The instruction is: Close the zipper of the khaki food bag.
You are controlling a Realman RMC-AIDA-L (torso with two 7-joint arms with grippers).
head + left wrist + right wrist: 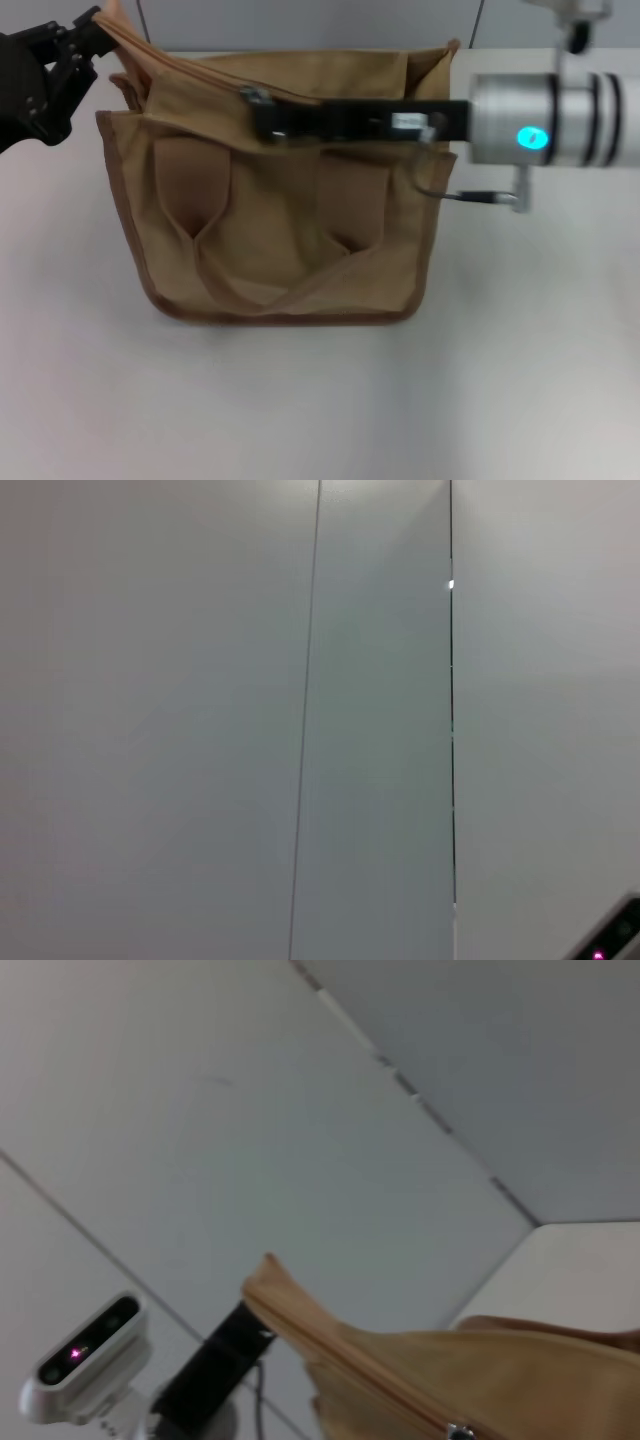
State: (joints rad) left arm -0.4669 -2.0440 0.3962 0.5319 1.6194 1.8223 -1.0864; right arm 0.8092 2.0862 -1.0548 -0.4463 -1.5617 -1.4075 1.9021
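Observation:
The khaki food bag stands upright on the white table, handle side facing me. My left gripper is at the bag's top left corner, shut on the fabric end there and holding it up. My right gripper reaches in from the right across the bag's top, its black fingers together at the silver slider of the zipper. In the right wrist view the bag's top edge rises to the held corner, with the slider at the picture's edge and the left gripper behind.
The white table lies in front of the bag and on both sides. A grey panelled wall stands behind. A loose cable hangs under the right wrist. The left arm's wrist camera shows beside the bag's corner.

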